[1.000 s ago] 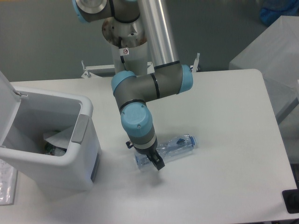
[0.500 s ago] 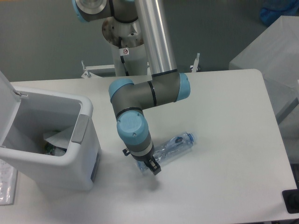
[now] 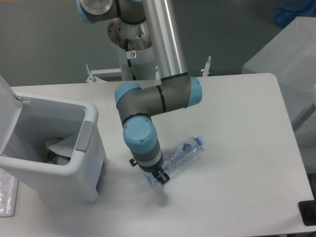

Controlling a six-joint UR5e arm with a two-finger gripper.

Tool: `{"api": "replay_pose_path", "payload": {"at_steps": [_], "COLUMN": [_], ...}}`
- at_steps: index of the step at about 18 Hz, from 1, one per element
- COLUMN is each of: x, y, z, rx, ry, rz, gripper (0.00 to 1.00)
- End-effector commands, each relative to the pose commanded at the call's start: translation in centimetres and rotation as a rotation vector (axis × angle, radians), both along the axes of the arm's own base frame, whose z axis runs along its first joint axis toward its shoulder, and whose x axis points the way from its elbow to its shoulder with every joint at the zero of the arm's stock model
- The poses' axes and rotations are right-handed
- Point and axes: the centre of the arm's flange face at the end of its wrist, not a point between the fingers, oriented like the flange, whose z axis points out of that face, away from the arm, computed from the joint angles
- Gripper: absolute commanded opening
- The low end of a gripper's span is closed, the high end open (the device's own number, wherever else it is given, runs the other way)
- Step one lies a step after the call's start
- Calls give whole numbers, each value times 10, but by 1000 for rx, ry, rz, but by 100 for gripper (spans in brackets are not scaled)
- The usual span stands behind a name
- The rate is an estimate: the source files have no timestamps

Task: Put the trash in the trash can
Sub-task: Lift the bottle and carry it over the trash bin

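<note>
White bench [image 3: 237,123], matte and plain, rounded corners, takes up most of the view. Bin [image 3: 54,153] stands at its left edge, lid up, paper and clear scraps inside. Bottle [image 3: 183,153] lies on its side right of the bin, well apart from it, blue cap pointing away from the bin. Claw [image 3: 159,177] is down at the bottle's base end, on the side nearer the bin; clenched on it or not, cannot tell. Behind the bench, grey floor. Right of the bench, far from the bin, a grey covered block [image 3: 291,59]. Dark object [image 3: 308,212] at the bench's near right corner.
</note>
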Motion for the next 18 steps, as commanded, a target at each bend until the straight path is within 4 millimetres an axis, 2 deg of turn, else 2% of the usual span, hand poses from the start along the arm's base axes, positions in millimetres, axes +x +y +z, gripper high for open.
{"api": "replay_pose_path", "payload": {"at_steps": [2, 8, 13, 16, 18], "x": [-8, -39, -61, -73, -80], "y": [-1, -18, -13, -20, -26], "z": [28, 135, 227, 264, 280], "rx": [83, 405, 714, 838, 897], "ry": [-20, -107, -273, -380, -448], "rz": [17, 92, 197, 249, 262], "gripper": [59, 59, 59, 60, 60]}}
